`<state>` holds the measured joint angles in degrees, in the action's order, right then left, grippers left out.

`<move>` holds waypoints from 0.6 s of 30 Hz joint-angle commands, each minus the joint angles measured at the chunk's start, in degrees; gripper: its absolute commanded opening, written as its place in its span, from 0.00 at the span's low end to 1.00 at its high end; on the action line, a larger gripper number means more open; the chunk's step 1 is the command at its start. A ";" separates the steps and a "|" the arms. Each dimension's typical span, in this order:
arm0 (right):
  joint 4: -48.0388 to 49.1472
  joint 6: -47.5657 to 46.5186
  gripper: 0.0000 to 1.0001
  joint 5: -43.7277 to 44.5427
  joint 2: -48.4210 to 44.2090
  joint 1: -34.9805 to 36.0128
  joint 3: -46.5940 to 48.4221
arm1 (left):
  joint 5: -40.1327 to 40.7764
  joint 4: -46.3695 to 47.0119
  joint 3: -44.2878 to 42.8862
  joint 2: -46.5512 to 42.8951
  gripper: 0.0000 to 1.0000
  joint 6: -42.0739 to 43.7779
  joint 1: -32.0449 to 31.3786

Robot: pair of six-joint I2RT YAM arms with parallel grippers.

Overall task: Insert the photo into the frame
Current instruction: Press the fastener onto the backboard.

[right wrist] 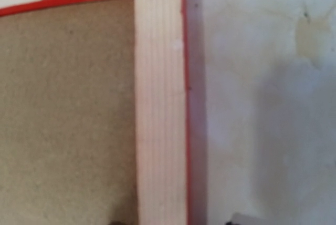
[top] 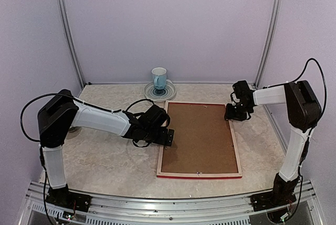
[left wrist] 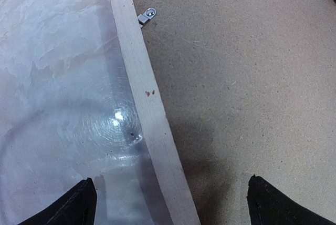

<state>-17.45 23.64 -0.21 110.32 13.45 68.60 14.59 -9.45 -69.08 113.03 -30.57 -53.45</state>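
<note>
Two robot arms work at opposite edges of a red frame point(top: 199, 174) lying face down on the table point(top: 105, 156).

The frame rests flat at the middle right of the marbled table, pale wood reverse upward, with a brown backing board point(top: 198, 136) filling its opening. The left claw point(top: 169, 136) hangs over the frame's left rail with its jaws spread wide and holding nothing, one fingertip above the table and the other above the board; a small metal clip point(left wrist: 147, 15) sits on the board just inside that rail. The right claw point(top: 234, 113) is at the far right corner, partly open and astride the right rail, gripping nothing that can be seen. A blue-and-white mug point(top: 159, 78) stands on a saucer point(top: 160, 91) beyond the frame's far left corner.
</note>
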 commanded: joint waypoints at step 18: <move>-0.56 0.70 0.47 -1.13 -5.65 -0.62 -1.62 | -0.35 1.01 0.70 1.03 0.99 -0.63 -0.87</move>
<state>-16.88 23.90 -1.32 106.45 13.45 66.89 14.37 -9.41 -68.79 113.03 -30.87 -53.84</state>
